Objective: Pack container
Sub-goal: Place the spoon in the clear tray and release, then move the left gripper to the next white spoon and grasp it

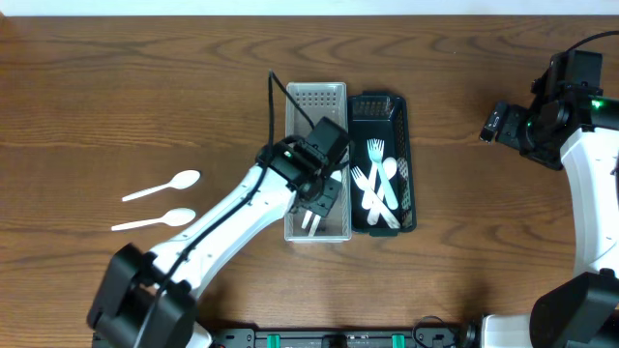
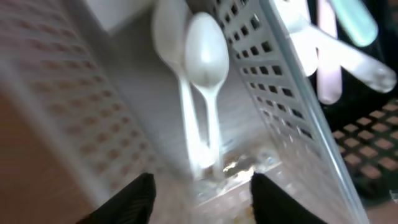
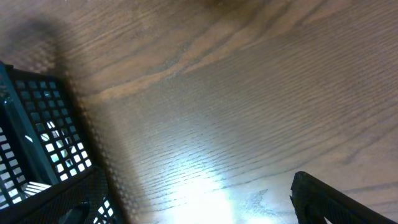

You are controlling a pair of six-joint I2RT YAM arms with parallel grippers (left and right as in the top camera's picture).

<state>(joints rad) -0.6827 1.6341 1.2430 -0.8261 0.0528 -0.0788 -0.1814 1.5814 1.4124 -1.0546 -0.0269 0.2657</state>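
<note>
I am moving my left gripper [image 2: 202,199] above the grey tray [image 1: 317,92], at its 6 o'clock end; its fingers [image 2: 142,196] are standing spread, pinching nothing. Two packed spoons [image 2: 208,59] are lying between the tray walls, bowls toward 12 o'clock, handles ending just ahead of the fingertips; I am judging the spread as meant to let them lie free.

Two loose spoons [image 1: 164,186] are lying on the table [image 1: 116,77] at 9 o'clock of the grey tray, well apart from it; I am taking these as what is left to pack. The black tray [image 1: 379,104], touching the grey one on its 3 o'clock side, is holding forks [image 1: 372,153] and other white cutlery.

My right gripper [image 1: 491,124] is sitting far out at 3 o'clock, clear of the work; it is spread wide.

The overhead view is hiding the left fingertips under the wrist; the left wrist view is showing them and the packed spoons close up; only the overhead is showing the loose spoons.
</note>
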